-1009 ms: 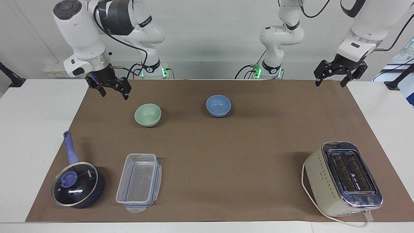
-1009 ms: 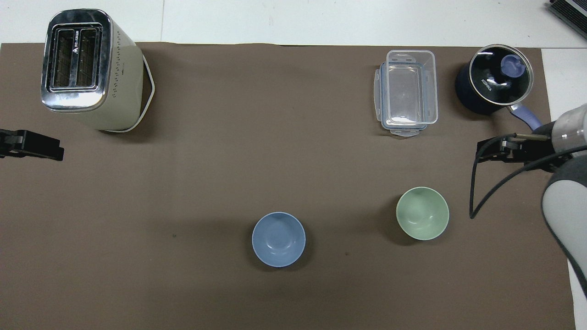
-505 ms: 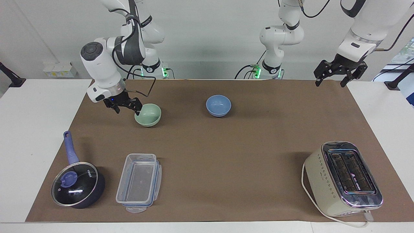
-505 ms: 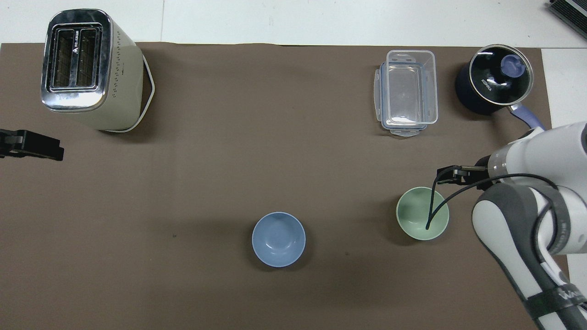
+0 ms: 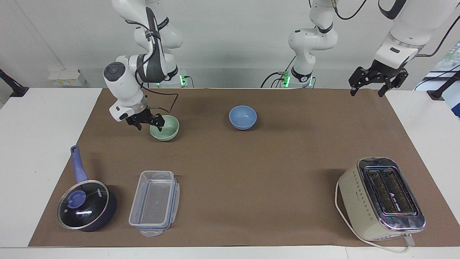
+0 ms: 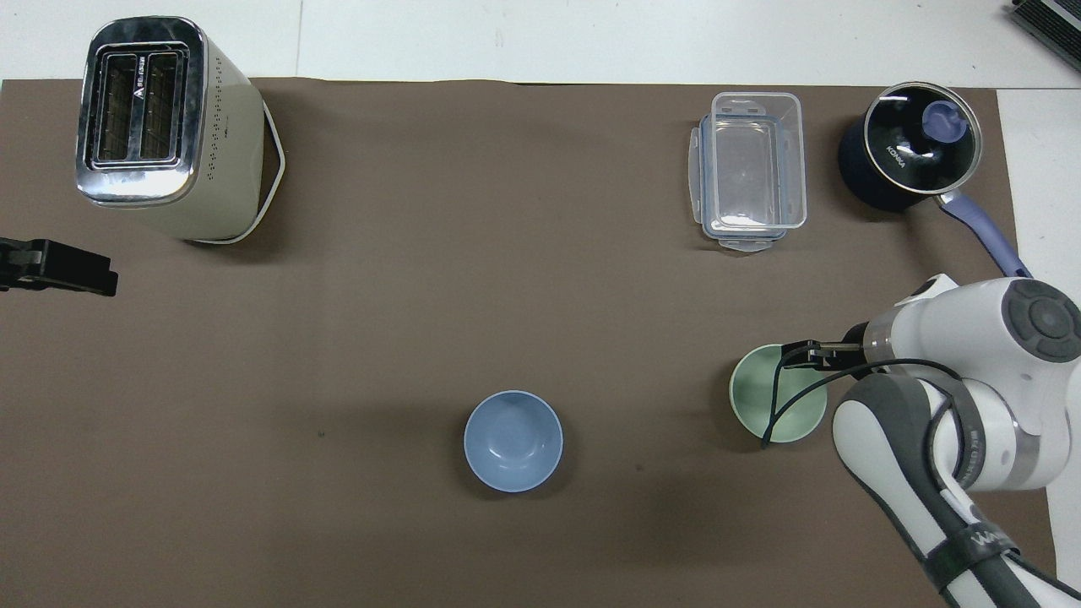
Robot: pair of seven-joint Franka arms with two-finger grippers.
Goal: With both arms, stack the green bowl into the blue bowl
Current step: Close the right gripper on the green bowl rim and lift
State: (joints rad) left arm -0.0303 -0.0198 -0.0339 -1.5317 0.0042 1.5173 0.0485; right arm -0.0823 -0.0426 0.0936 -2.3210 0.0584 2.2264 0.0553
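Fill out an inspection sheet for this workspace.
Surface: brown mat over a white table.
Job's things: green bowl and blue bowl sit apart, not stacked.
Clutter: lidded pot, clear container, toaster, all farther from the robots than the bowls.
Grippers: right tool open at the green bowl's rim; left tool open, waiting over the mat's edge.
Cables: toaster cord on the mat.
Surroundings: pale wall behind, black stands beside the table.
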